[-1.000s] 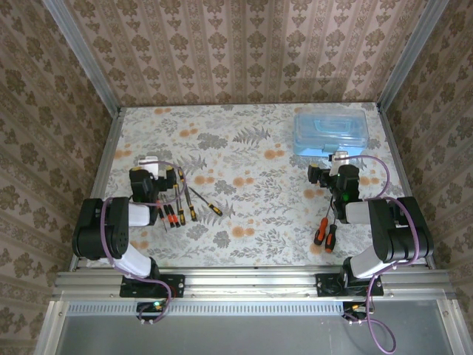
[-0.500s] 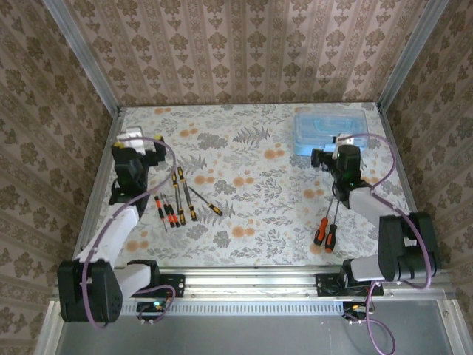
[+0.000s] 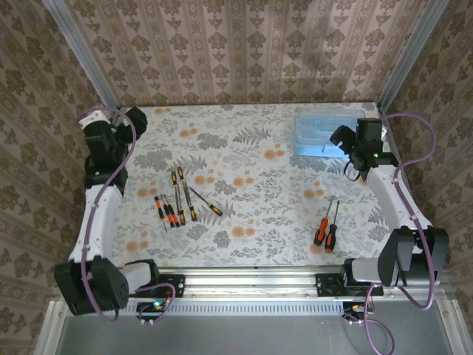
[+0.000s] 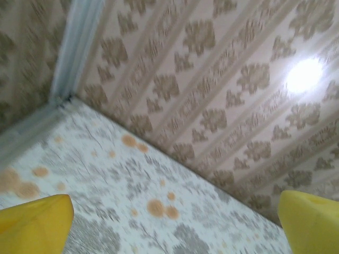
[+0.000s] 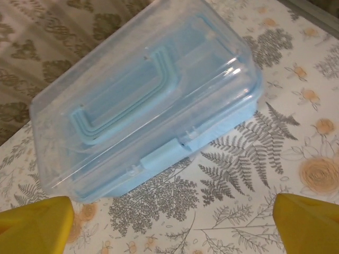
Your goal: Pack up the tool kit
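The tool kit's light-blue case [image 3: 319, 133] lies shut at the far right of the table, its blue handle [image 5: 127, 95] flat on the clear lid and its front latch [image 5: 163, 153] facing my right gripper. My right gripper [image 3: 344, 137] hovers just beside the case, open, its yellow fingertips [image 5: 34, 225] wide apart over bare cloth with nothing between them. Several slim screwdrivers [image 3: 176, 198] with orange-and-black handles lie left of centre, and two more [image 3: 325, 228] lie near right. My left gripper [image 3: 131, 122] is raised at the far left corner, open and empty, with its fingertips [image 4: 32, 222] spread.
The table [image 3: 251, 170] has a floral cloth and is boxed in by patterned walls [image 3: 244, 52] and metal corner posts [image 3: 85, 55]. A metal rail [image 3: 251, 285] runs along the near edge. A bright lamp glare [image 4: 304, 74] shows on the back wall.
Both arms have stretched away from the near middle. The left one swung up to the far left corner, off the screwdrivers. The right one moved out to the case's right end. Both grippers stayed open.
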`<move>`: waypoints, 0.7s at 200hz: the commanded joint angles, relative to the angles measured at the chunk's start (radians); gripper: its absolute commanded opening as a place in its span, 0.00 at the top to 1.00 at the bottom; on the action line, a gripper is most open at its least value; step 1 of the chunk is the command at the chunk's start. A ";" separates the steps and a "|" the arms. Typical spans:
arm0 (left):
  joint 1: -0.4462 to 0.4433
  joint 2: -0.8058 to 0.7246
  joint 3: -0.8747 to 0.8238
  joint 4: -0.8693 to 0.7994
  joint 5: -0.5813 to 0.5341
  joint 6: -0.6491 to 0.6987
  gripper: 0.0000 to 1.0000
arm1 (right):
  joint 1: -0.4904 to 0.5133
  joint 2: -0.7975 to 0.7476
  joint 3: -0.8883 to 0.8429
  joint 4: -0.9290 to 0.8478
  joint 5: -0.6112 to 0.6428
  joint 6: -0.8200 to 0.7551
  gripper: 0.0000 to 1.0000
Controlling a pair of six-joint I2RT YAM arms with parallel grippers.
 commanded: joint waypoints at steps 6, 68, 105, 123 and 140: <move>-0.058 0.113 0.079 -0.107 0.202 -0.070 0.00 | -0.037 0.121 0.139 -0.078 -0.046 0.120 0.00; -0.168 0.258 0.137 -0.160 0.406 -0.111 0.00 | -0.070 0.457 0.428 -0.165 -0.203 0.222 0.12; -0.172 0.254 0.143 -0.198 0.417 -0.079 0.00 | -0.070 0.515 0.433 -0.166 -0.249 0.285 0.14; -0.171 0.245 0.131 -0.186 0.425 -0.086 0.00 | -0.070 0.530 0.431 -0.165 -0.254 0.296 0.12; -0.171 0.239 0.136 -0.186 0.431 -0.086 0.00 | -0.070 0.551 0.435 -0.172 -0.255 0.295 0.12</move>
